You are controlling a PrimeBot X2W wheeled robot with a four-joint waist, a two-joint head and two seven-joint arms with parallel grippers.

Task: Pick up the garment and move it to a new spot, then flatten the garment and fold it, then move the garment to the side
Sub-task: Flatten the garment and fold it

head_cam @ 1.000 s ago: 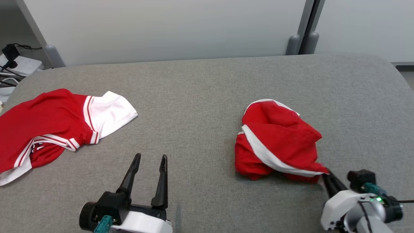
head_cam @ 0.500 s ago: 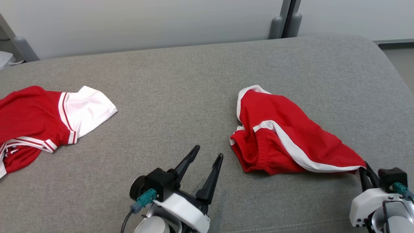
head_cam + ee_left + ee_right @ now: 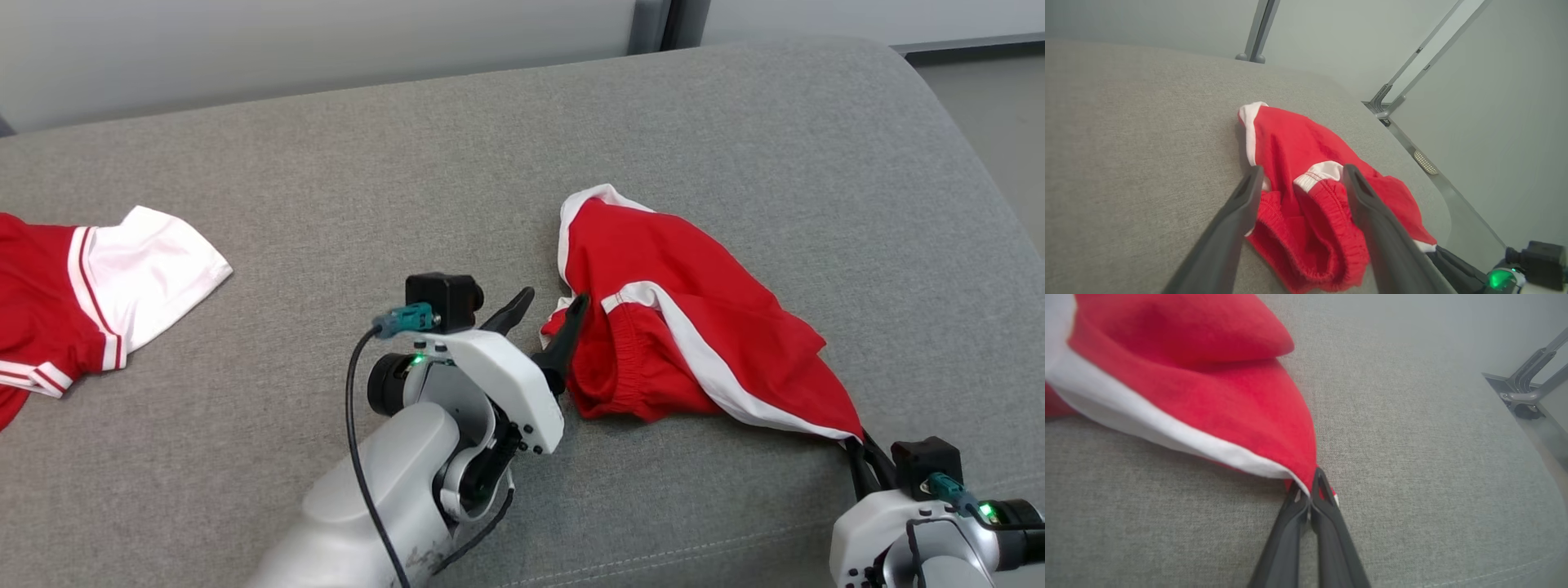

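1. The red shorts (image 3: 694, 327) lie on the big grey cushion (image 3: 326, 163), a bit to the right of the middle. They are bunched up, not flat.
2. The shorts have a white stripe (image 3: 709, 371) down the side and a white edge at the far left corner. The stretchy waist band (image 3: 1331, 216) is at the left end, and it gapes open.
3. The right claw (image 3: 859, 451) is at the near right. Its two dark fingers are pinched tight on the near right corner of the shorts. That corner is pulled out to a point.
4. In the right wrist view, the red cloth and its white edge run right down into the tips of those fingers.
5. The left claw (image 3: 553, 296) is near the middle, at the left end of the shorts. Its fingers are spread wide and it holds nothing.
6. One of its fingers (image 3: 567, 335) is right at the waist band. I cannot tell if it touches the cloth. The other finger is just beside the shorts, over the grey cushion. In the left wrist view, the waist band shows between the two fingers.
7. A red and white shirt (image 3: 98, 286) lies at the left side of the cushion, well apart from the shorts.
8. A pale wall (image 3: 326, 49) stands behind the far edge of the cushion, with a dark post (image 3: 653, 20) in it.
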